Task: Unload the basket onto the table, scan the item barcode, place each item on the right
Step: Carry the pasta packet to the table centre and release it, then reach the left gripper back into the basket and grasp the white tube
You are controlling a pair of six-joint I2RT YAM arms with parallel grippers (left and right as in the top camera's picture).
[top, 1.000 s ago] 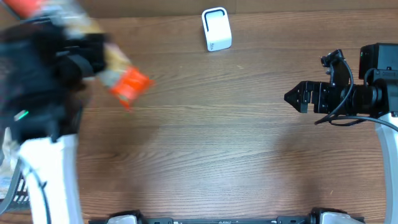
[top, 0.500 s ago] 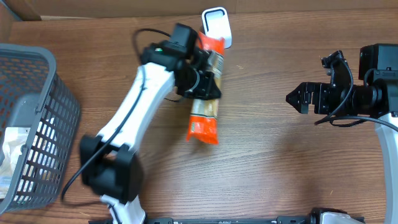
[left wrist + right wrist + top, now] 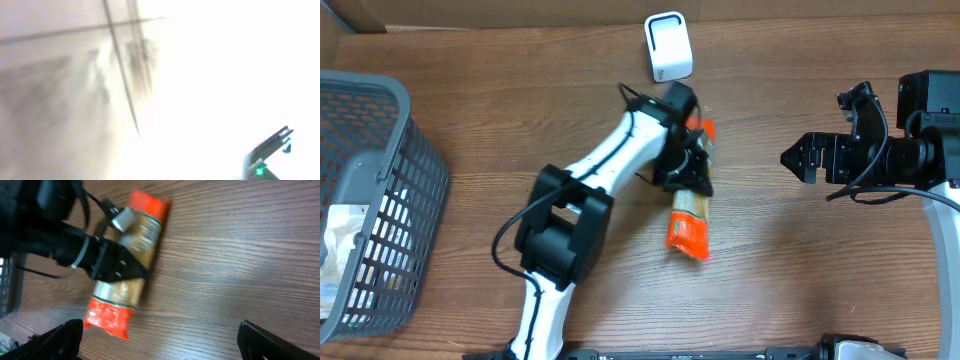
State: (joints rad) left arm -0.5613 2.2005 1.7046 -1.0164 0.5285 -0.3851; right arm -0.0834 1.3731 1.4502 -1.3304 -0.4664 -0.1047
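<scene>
Packet [image 3: 688,225] hangs just above mid-table, on the near side of the white boxy scanner [image 3: 668,47]. It's a long, glossy wrapper with orange ends and a tan middle. Left gripper [image 3: 687,172] sits over its middle, lowering it. Right gripper [image 3: 792,157] waits far right, spread wide, empty, likely standing by for a handover.

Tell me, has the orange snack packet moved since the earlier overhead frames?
Yes. The snack packet has shifted right and toward the near edge, away from the white scanner.

packet [image 3: 687,235]: moved from scanner [image 3: 668,47] to mid-table | left arm [image 3: 610,160]: carried it
</scene>
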